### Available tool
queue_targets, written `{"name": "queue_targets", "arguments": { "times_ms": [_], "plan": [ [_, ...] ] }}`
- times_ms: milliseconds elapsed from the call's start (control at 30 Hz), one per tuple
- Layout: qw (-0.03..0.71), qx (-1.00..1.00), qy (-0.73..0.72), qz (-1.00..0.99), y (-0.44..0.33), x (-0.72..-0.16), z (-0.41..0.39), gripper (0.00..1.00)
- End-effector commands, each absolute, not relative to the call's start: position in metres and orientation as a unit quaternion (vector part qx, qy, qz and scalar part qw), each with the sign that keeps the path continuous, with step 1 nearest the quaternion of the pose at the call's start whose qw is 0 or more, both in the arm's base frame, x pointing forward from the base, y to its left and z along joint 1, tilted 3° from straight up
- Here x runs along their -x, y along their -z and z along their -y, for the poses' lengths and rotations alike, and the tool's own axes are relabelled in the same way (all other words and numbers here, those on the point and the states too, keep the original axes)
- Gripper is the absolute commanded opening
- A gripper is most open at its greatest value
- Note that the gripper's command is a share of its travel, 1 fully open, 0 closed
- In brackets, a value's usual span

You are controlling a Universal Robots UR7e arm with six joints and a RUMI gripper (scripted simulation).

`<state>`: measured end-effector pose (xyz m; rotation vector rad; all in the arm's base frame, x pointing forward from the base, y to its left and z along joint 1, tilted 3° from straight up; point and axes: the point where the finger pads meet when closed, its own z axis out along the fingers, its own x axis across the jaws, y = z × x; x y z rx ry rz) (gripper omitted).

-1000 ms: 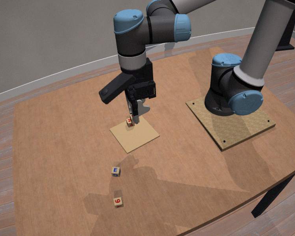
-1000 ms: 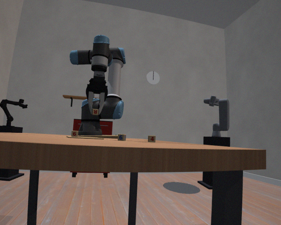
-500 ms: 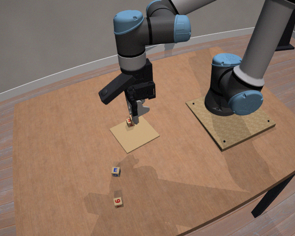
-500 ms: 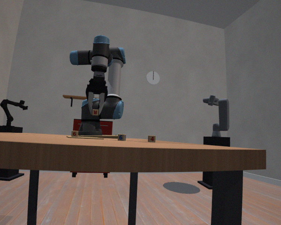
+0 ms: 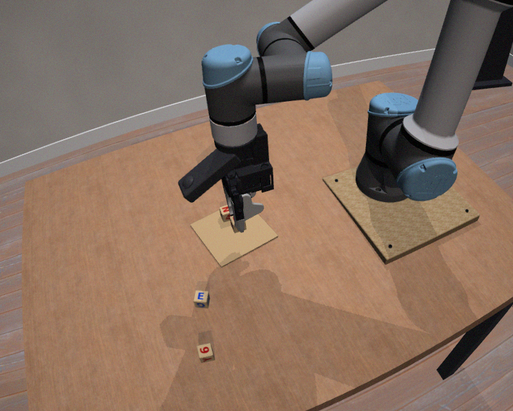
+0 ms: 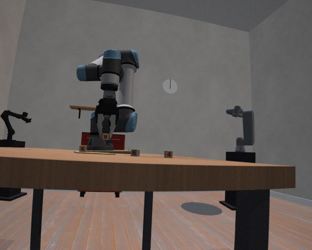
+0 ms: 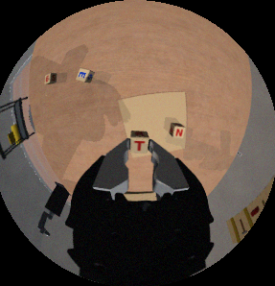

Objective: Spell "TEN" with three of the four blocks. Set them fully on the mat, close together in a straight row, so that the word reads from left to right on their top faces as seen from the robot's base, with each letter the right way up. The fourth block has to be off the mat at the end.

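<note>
My gripper (image 5: 237, 225) (image 6: 105, 133) (image 7: 138, 139) is shut on the T block (image 6: 105, 136) (image 7: 139, 144), which has a red T on its top face. It holds the block a little above the tan mat (image 5: 223, 248) (image 7: 152, 108). The N block (image 5: 224, 212) (image 6: 82, 148) (image 7: 177, 130) sits on the mat near its far edge, close beside the gripper. The E block (image 5: 200, 298) (image 6: 135, 152) (image 7: 83, 75), with a blue letter, lies on the table off the mat. The fourth block (image 5: 205, 351) (image 6: 168, 154) (image 7: 51, 78), with a red digit on top, lies further out, also off the mat.
The arm's base (image 5: 404, 168) stands on a woven plate (image 5: 428, 229) at the right of the wooden table (image 5: 93, 229). The table's edge runs along the front right. Other robots stand on pedestals off the table.
</note>
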<state>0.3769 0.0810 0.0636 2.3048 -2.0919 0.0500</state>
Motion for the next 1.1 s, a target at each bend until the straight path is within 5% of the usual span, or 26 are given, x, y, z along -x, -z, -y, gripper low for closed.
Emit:
{"name": "queue_targets", "arguments": {
  "times_ms": [0,1067],
  "plan": [
    [0.013,-0.740,-0.019,0.673,-0.033,-0.380,-0.078,0.05],
    [0.012,-0.740,-0.020,0.672,-0.016,-0.381,-0.078,0.05]
  ]
}}
